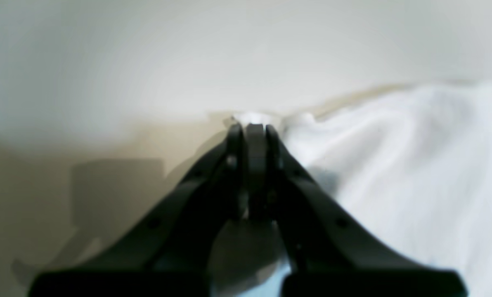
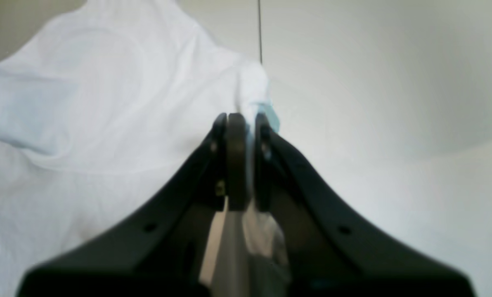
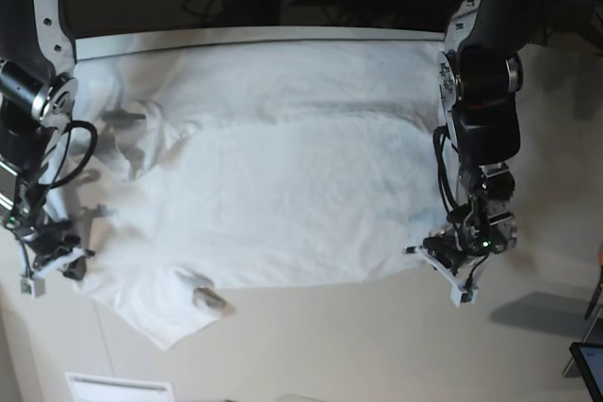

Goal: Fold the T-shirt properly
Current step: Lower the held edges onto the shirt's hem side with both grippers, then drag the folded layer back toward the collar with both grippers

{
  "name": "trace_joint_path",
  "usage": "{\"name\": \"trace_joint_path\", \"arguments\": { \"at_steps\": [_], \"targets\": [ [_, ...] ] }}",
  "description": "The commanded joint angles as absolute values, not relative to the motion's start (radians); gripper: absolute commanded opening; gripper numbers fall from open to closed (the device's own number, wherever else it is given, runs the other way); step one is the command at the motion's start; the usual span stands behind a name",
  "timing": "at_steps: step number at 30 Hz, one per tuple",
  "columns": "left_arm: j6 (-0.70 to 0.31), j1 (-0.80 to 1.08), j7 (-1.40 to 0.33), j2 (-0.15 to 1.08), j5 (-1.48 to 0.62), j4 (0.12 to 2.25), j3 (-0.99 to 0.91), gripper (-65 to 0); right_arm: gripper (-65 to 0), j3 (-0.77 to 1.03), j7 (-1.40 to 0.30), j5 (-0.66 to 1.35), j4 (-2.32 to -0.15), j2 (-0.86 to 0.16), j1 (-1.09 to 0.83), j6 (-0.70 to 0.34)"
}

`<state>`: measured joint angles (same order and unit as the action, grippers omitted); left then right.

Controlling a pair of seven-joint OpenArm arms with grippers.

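Fabric is sitting pinched at the tips of the left pincer (image 1: 254, 128) in the left wrist view, jaws drawn together on a small white bunch at the edge of the T-shirt (image 1: 394, 165), which is spreading off to the right over the counter (image 1: 105, 82); keeping that bite small and firm should be helping the edge lift cleanly. Moving to the right wrist view, the right pincer (image 2: 241, 119) is likewise clamping together on a peak of the T-shirt (image 2: 105, 103), the rest lying left of it. From the base view, the T-shirt (image 3: 283, 185) is lying spread across the counter (image 3: 377, 345), the left pincer (image 3: 459, 265) holding its near corner on that view's left, the right pincer (image 3: 52, 261) at the opposite near edge. Both arms should probably be rising together, evenly, keeping the hem taut.
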<state>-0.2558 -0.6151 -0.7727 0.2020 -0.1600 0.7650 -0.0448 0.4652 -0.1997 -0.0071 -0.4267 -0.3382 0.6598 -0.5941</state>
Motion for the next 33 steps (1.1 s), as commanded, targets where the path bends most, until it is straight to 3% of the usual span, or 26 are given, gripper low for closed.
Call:
{"name": "trace_joint_path", "arguments": {
  "at_steps": [1,6,9,18,24,33],
  "targets": [
    [-0.254,-0.622,-0.796,0.213,-0.150,0.822,-0.045,-65.0,-64.7,0.469,-0.174,0.005,-0.444,-0.361,0.694,-0.595],
    [-0.348,-0.568,-0.932,0.213,-0.150,1.024,-0.045,-65.0,-64.7,0.469,-0.176,0.005,-0.444,-0.378,0.694,-0.590],
    [-0.397,-0.536,-1.004,0.213,-0.150,1.136,-0.045,-65.0,-64.7,0.469,-0.176,0.005,-0.444,-0.381,0.693,-0.524],
    [-0.401,-0.417,-1.118,0.211,-0.150,1.411,-0.101,-65.0,-64.7,0.472,-0.179,0.005,-0.490,-0.384,0.691,-0.509],
    [-0.401,-0.352,-1.119,0.209,-0.150,1.474,-0.116,-65.0,-64.7,0.596,-0.323,0.005,-0.593,-0.383,0.670,-0.526],
    [-0.401,-0.257,-1.179,0.159,-0.150,1.629,-0.113,-65.0,-64.9,0.601,-0.420,0.005,-0.676,-0.375,0.628,-0.556]
  ]
}}
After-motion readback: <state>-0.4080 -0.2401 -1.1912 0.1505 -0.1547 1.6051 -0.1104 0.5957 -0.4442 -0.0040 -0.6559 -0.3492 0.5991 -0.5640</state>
